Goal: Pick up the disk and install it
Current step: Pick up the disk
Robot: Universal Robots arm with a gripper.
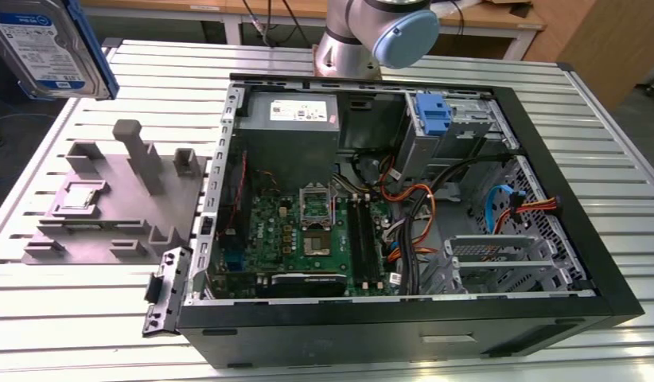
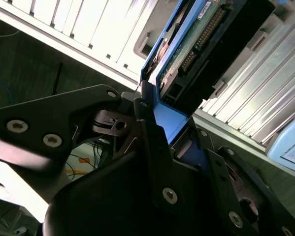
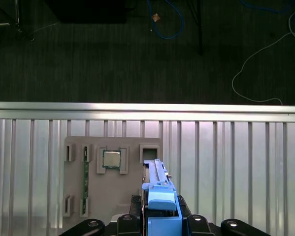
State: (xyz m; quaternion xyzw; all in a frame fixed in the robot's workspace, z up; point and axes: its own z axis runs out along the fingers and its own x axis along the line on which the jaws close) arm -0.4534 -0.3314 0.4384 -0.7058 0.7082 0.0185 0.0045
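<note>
Pick-up complete, installation outstanding: the silver-grey rectangular disk (image 1: 46,48) in its blue plastic carrier, pinched by the jaws, hangs at the exterior view's upper left above the ribbed metal desk (image 1: 518,72), well apart from the open black computer case (image 1: 581,263).

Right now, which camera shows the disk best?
The exterior view: high on the exterior view's left, the disk faces the camera, label showing. The second wrist view shows its circuit-board underside and connector close up, with the gripper clamping its blue frame. The first wrist view shows it edge-on.
</note>
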